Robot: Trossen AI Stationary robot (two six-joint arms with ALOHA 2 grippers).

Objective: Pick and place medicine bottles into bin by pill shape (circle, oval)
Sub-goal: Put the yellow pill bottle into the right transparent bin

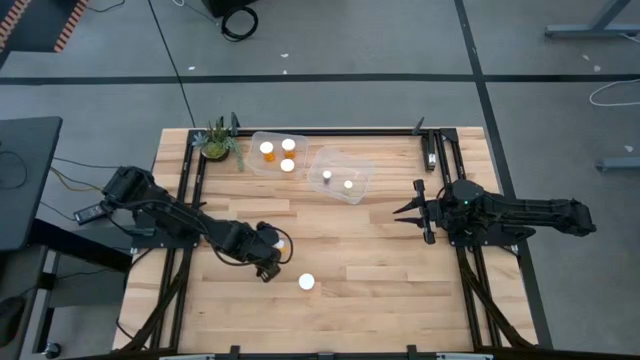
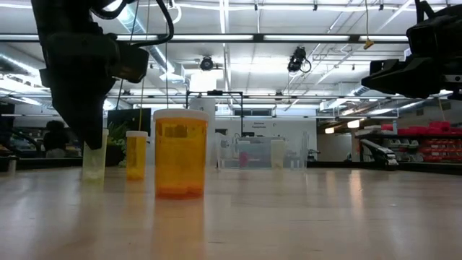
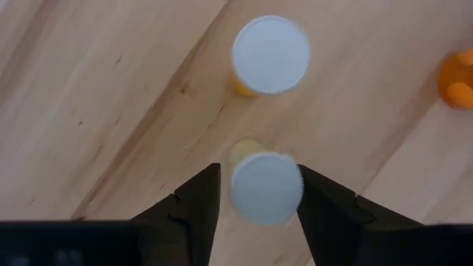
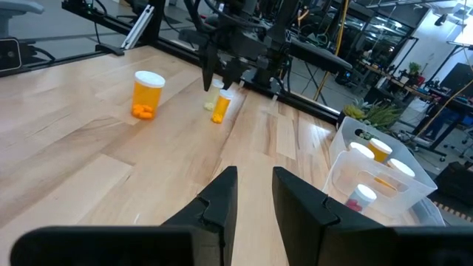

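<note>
My left gripper (image 1: 268, 262) points down over a small pale bottle (image 2: 94, 157) that stands on its base on the table. It is open, with its fingers either side of the bottle's white cap (image 3: 266, 187). A small orange bottle (image 2: 136, 154) stands just beside it and a bigger orange bottle (image 1: 306, 282) with a white cap stands nearer the front edge. All three show in the right wrist view, the bigger one (image 4: 148, 92) farthest from the arm. My right gripper (image 1: 402, 212) is open and empty above the table's right half. My left gripper comes from above, pointing down, with one finger (image 3: 199, 203) on each side of the small bottle's white cap (image 3: 255, 210). I cannot tell whether the fingers touch it. The bottle stands upright on the table.
Two clear bins stand at the far middle. One (image 1: 262, 140) holds bigger capped bottles and the other (image 1: 352, 160) holds small ones. A small potted plant (image 1: 217, 140) stands at the far left. Bare wood lies between the arms.
</note>
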